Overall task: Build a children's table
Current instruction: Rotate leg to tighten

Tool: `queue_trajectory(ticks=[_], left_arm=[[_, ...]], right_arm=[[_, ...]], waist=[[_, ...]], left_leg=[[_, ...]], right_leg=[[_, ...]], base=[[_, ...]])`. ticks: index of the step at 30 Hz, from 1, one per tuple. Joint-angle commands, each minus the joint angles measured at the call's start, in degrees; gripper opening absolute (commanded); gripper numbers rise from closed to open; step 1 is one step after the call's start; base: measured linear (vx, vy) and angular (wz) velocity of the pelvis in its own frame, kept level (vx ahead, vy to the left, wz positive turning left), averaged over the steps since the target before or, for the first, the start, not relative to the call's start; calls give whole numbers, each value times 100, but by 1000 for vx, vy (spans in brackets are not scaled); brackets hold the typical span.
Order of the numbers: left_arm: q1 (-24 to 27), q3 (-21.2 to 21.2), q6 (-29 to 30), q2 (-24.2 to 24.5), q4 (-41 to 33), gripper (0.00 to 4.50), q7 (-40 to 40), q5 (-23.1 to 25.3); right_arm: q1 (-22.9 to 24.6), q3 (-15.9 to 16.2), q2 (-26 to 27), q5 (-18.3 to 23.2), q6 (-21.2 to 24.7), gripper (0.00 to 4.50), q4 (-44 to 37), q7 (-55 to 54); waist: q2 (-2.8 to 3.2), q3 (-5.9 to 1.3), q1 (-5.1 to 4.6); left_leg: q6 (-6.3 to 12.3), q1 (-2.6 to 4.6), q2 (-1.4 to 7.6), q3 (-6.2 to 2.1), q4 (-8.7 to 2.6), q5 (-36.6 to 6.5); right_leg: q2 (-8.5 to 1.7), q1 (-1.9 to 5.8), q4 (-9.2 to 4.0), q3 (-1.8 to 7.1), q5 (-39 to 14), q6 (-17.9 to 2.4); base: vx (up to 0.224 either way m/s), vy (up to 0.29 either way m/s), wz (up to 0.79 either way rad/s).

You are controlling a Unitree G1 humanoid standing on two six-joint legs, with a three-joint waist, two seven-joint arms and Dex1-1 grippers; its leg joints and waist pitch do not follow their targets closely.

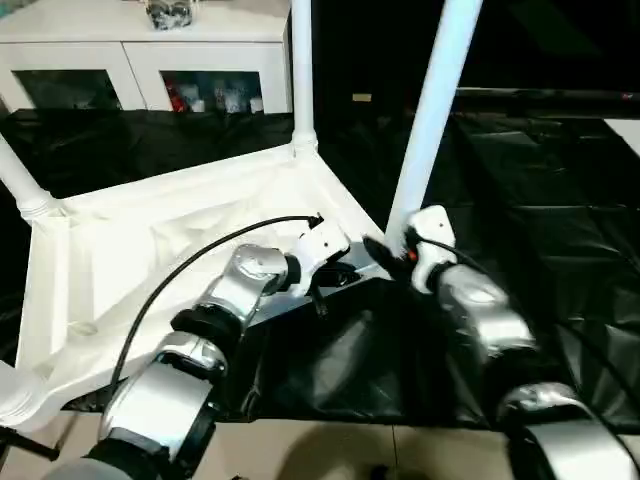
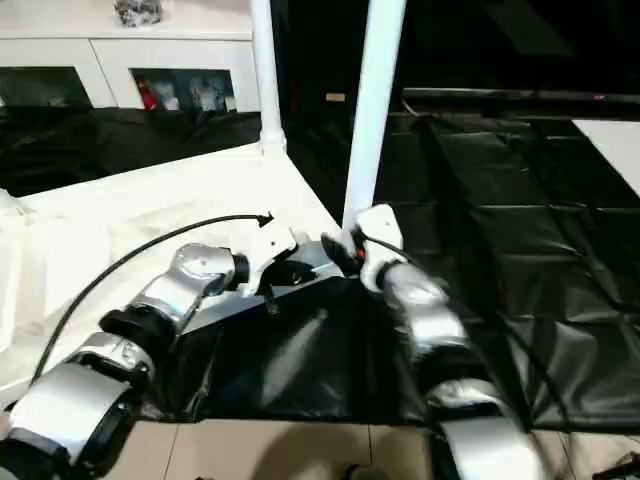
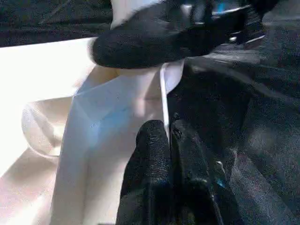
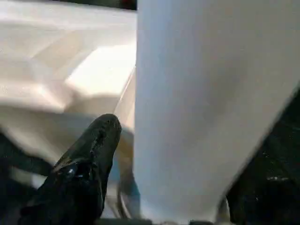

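A black plastic sheet covers the work table, and on it lies the white tabletop, upside down with its ribbed underside facing up. It takes up the left half of the scene, in front of a white cabinet with glass doors at the back.

Several white legs already stand in its corner sockets: one at the far corner, one at the far left, and another at the near left edge. A fourth leg rises, tilted slightly, from the corner nearest the robot's right side.

The right gripper is at the base of that leg, with one black finger lying beside the tube; from here I cannot tell whether it grips the leg or merely stands open around it. The left gripper sits right at the tabletop's rim beside that same corner, its two fingers closed on the thin rim between them.
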Motion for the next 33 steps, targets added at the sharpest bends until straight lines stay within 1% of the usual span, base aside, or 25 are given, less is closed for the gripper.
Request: queue_trajectory(ticks=[1,2,4,5,6,7,8,9,10,12,13,14,15,16,18,19,20,21,22,26,31,33], left_arm=[[-14,-100,-236,140,-128,0,-390,27],[-4,-93,-236,190,-142,0,-555,-12],[15,-103,-324,288,-173,0,-832,-60],[30,-114,-370,347,-195,0,-1016,-90],[42,-136,-413,415,-205,0,-1167,-94],[48,-164,-466,473,-205,0,-1269,-81],[64,-183,-496,566,-206,0,-1532,-122],[75,-201,-526,650,-211,0,-1731,-146],[79,-209,-541,684,-212,0,-1803,-151],[83,-220,-559,799,-186,0,-2039,-181],[81,-225,-580,834,-177,0,-2098,-185],[80,-227,-591,851,-174,0,-2124,-187],[78,-226,-599,874,-174,0,-2153,-190],[78,-226,-599,874,-174,0,-2153,-190],[66,-235,-616,962,-157,0,-2343,-189],[66,-237,-624,983,-156,0,-2395,-193],[66,-238,-626,987,-157,0,-2404,-194],[71,-237,-635,999,-167,0,-2448,-209],[76,-235,-644,1006,-176,0,-2475,-217],[75,-240,-664,1021,-169,0,-2522,-226],[82,-237,-651,1028,-150,0,-2450,-203],[80,-214,-569,1002,-130,0,-2233,-159]], right_arm=[[113,197,-61,107,57,323,-56,621],[134,209,-142,137,43,323,-87,843],[187,269,-284,221,51,323,-209,1322],[227,325,-371,253,52,323,-295,1628],[282,404,-469,306,85,323,-411,2007],[333,478,-551,353,113,323,-514,2322],[387,572,-672,436,187,323,-643,2784],[404,639,-745,476,212,323,-705,3064],[404,662,-768,482,210,323,-717,3151],[373,736,-797,459,243,323,-698,3359],[358,761,-806,446,237,307,-680,3429],[348,774,-811,437,229,307,-666,3463],[335,788,-814,430,219,307,-647,3507],[335,788,-814,430,219,287,-647,3507],[267,813,-783,418,217,275,-600,3614],[254,819,-776,422,232,270,-609,3654],[252,821,-774,423,236,265,-612,3664],[255,837,-779,438,271,258,-650,3714],[263,850,-785,452,301,255,-687,3756],[276,873,-789,465,348,245,-731,3874],[326,865,-789,466,364,245,-755,3878],[372,825,-755,497,424,245,-777,3746]], waist=[[-67,-401,18],[-70,-404,37],[-53,-406,101],[-60,-404,117],[-72,-407,153],[-62,-418,199],[-61,-424,218],[-67,-437,243],[-61,-438,259],[-55,-447,283],[-54,-441,303],[-58,-437,312],[-58,-427,329],[-68,-414,342],[-70,-397,347],[-73,-386,340],[-87,-384,336],[-75,-381,341],[-90,-379,340],[-78,-390,346],[-80,-405,349],[-88,-398,348]], left_leg=[[436,67,98,-55,-435,-2202],[459,65,104,-47,-429,-2110],[529,47,119,-18,-410,-1802],[549,53,122,-11,-404,-1783],[586,57,123,3,-382,-1736],[619,53,141,1,-376,-1618],[643,41,139,3,-369,-1537],[687,25,143,-3,-363,-1379],[731,29,148,4,-356,-1276],[714,37,151,2,-354,-1183],[681,40,149,2,-356,-1185],[666,43,148,4,-358,-1213],[607,47,150,1,-366,-1270],[545,60,155,2,-375,-1360],[445,70,155,-4,-391,-1544],[392,61,152,-10,-399,-1637],[371,65,152,-14,-403,-1671],[340,82,152,-10,-400,-1733],[330,75,145,-13,-401,-1746],[331,73,152,-15,-401,-1664],[389,56,145,-8,-385,-1501],[382,63,139,-3,-381,-1549]], right_leg=[[-256,239,-344,143,-1918,-1293],[-258,241,-333,149,-1837,-1322],[-238,262,-281,148,-1551,-1422],[-229,256,-278,146,-1538,-1435],[-226,253,-261,154,-1542,-1438],[-243,268,-230,160,-1470,-1471],[-240,277,-221,160,-1394,-1478],[-236,298,-181,159,-1174,-1532],[-232,287,-159,163,-999,-1584],[-236,292,-139,162,-909,-1635],[-234,286,-141,162,-978,-1635],[-233,283,-147,164,-1033,-1626],[-233,280,-155,166,-1184,-1583],[-234,263,-168,171,-1369,-1549],[-234,248,-197,174,-1690,-1465],[-232,245,-202,178,-1851,-1404],[-230,239,-208,178,-1931,-1377],[-232,222,-222,184,-2044,-1336],[-233,228,-228,185,-2118,-1302],[-231,225,-216,189,-2001,-1311],[-227,241,-182,187,-1693,-1400],[-226,234,-198,185,-1810,-1373]], base=[[0,0,0],[0,0,0],[0,0,0],[0,0,0],[0,0,0],[0,0,0],[0,0,0],[0,0,0],[0,0,0],[0,0,0],[0,0,0],[0,0,0],[0,0,0],[0,0,0],[0,0,0],[0,0,0],[0,0,0],[0,0,0],[0,0,0],[0,0,0],[0,0,0],[0,0,0]])
